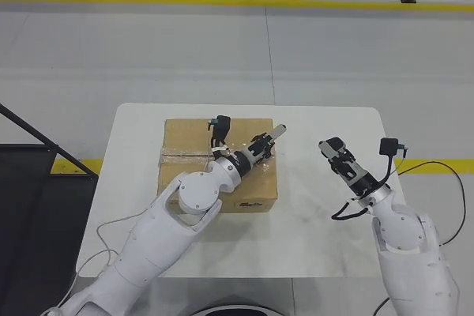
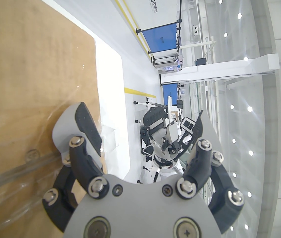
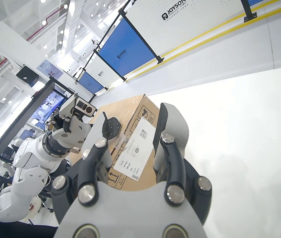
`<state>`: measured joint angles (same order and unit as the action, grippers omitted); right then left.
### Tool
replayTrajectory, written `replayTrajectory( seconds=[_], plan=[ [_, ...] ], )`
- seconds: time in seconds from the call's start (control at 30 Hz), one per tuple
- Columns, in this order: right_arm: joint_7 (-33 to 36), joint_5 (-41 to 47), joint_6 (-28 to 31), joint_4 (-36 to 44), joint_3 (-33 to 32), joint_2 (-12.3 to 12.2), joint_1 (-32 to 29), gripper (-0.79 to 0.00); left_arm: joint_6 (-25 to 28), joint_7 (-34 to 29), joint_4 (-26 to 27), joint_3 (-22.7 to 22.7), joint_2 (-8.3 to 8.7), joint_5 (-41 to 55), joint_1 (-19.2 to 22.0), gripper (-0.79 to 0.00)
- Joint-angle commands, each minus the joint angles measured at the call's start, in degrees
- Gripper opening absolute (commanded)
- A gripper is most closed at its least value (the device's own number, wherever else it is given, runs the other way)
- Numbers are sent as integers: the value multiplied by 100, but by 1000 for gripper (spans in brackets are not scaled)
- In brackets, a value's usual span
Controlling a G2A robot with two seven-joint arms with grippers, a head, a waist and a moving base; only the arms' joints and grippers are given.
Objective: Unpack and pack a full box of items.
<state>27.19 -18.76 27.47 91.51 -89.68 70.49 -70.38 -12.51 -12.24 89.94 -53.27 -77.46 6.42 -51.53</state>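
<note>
The closed cardboard box [image 1: 186, 138] is set a little left of the table's [image 1: 316, 237] middle, nearer the far edge, its taped seam [image 1: 180, 157] laid lengthwise, parallel to the near edge. The left gripper [image 1: 271, 140] is spread wide over that seam at the box's right end, so this arm is judged the nearer. The right gripper [image 1: 332, 148], part open and empty, is held over bare table just beside the box's right side, whose label [image 3: 133, 147] is shown from the right wrist, while the wrinkled tape beside a left pad [image 2: 87, 122] is shown from the left wrist.
</note>
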Motion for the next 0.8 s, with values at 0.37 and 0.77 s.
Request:
replayTrajectory(
  seconds=[0.37, 0.77],
  plan=[
    [184, 215, 150, -213, -166, -96, 28, -308, -119, 190, -326, 497, -269, -32, 402, 0],
    [351, 494, 328, -521, -246, -178, 98, -262, -427, 340, -450, 799, -443, -536, 552, 0]
  ],
)
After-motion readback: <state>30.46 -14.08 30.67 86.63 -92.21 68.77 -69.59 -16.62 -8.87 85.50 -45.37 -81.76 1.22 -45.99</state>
